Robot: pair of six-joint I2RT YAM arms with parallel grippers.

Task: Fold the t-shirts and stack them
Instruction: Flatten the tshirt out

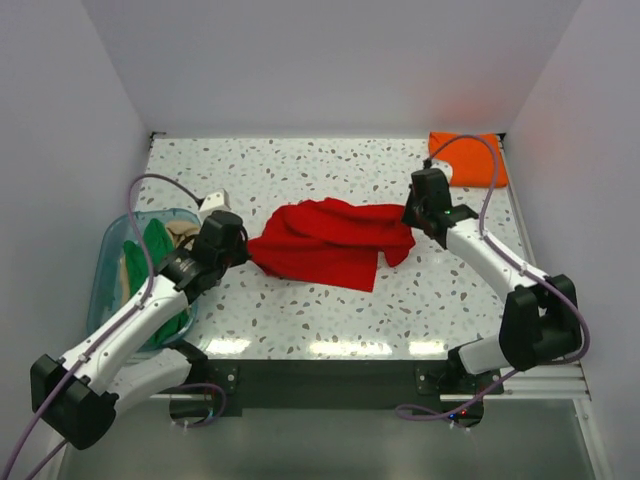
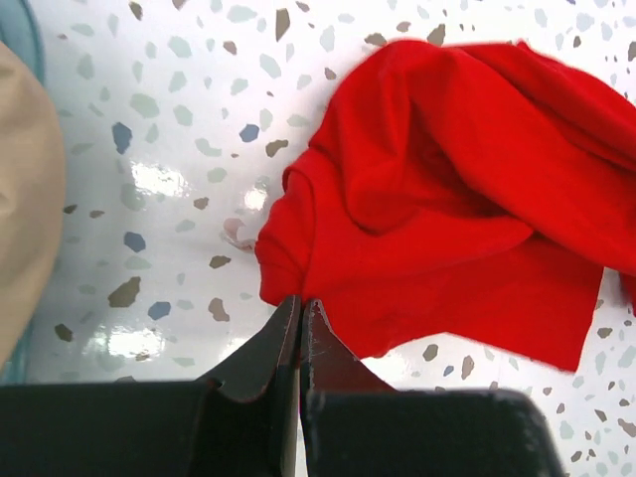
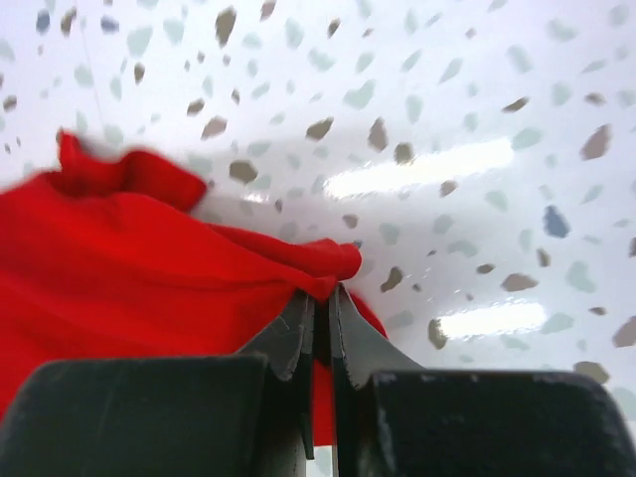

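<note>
The red t-shirt (image 1: 328, 242) hangs crumpled between both arms over the middle of the speckled table (image 1: 300, 170). My left gripper (image 1: 243, 248) is shut on its left edge; the left wrist view shows the jaws pinched together on the red t-shirt (image 2: 447, 199) at my left gripper (image 2: 300, 303). My right gripper (image 1: 408, 222) is shut on its right edge, and the right wrist view shows the red t-shirt (image 3: 129, 268) caught at my right gripper (image 3: 320, 293). An orange t-shirt (image 1: 468, 158) lies folded at the far right corner. Green (image 1: 158, 245) and tan (image 1: 185, 236) t-shirts sit in the tub.
A clear bluish plastic tub (image 1: 112, 250) stands at the left table edge beside my left arm; the tan cloth (image 2: 25, 199) shows at the left of the left wrist view. White walls close in the table on three sides.
</note>
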